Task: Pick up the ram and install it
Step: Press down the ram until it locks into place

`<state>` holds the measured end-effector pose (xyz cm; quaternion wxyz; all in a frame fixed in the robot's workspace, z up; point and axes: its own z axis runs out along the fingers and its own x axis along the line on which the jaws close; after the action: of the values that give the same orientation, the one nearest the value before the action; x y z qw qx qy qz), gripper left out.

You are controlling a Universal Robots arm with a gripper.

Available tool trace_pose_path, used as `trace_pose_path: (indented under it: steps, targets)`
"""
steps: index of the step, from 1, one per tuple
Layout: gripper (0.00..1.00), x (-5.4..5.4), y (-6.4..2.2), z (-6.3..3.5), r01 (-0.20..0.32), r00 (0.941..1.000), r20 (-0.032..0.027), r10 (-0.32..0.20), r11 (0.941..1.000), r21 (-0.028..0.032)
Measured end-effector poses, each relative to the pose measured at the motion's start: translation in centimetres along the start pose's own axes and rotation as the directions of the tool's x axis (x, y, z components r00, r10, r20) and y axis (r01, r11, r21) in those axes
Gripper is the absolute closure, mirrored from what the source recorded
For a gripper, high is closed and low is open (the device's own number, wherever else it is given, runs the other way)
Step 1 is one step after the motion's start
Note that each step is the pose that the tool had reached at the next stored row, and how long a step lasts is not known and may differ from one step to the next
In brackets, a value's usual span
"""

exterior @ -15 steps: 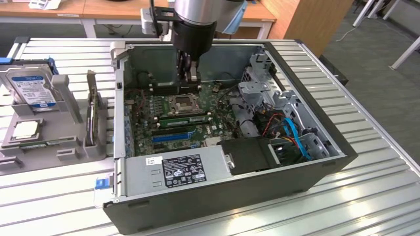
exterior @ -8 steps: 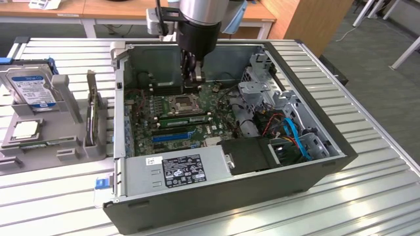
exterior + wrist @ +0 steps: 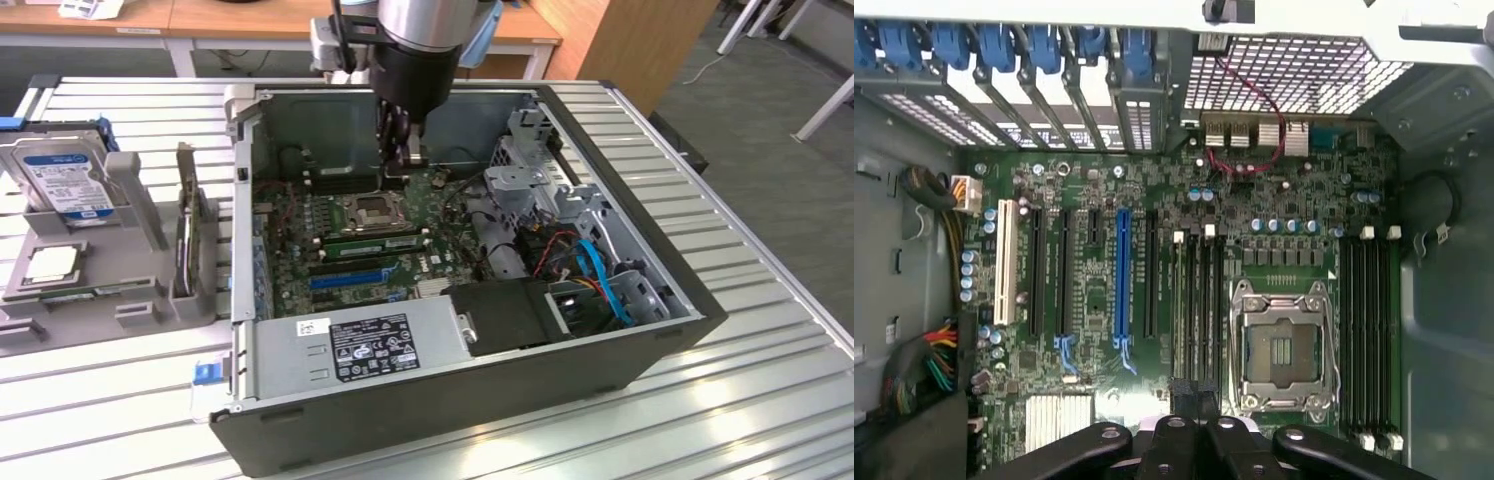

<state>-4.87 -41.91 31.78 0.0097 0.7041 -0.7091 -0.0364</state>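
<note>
ram (image 3: pixel 375 245): two thin green sticks, dark chips, one seated in motherboard (image 3: pixel 350 250) slot, frame centre, one in grey tray, left | pincer (image 3: pixel 404 152): together, nothing clamped, above board, upper centre | case (image 3: pixel 534 390): one, open on counter (image 3: pixel 747 420)

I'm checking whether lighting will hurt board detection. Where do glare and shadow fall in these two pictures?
Exterior view: bright glare streaks on the ribbed metal table near the case; the arm shades the motherboard around the gripper. Wrist view: the board is evenly lit; the grey case wall is dimmer, and the gripper is dark.
</note>
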Motion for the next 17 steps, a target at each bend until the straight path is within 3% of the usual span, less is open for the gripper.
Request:
trace_pose_path:
  steps: [7,17]
  targets:
    - [0.9,0.0,-0.76,-0.05,0.003,1.0,-0.0002,-0.003,1.0,-0.0001]
    - [0.9,-0.02,-0.75,-0.33,0.003,1.0,-0.0027,-0.003,1.0,-0.0001]
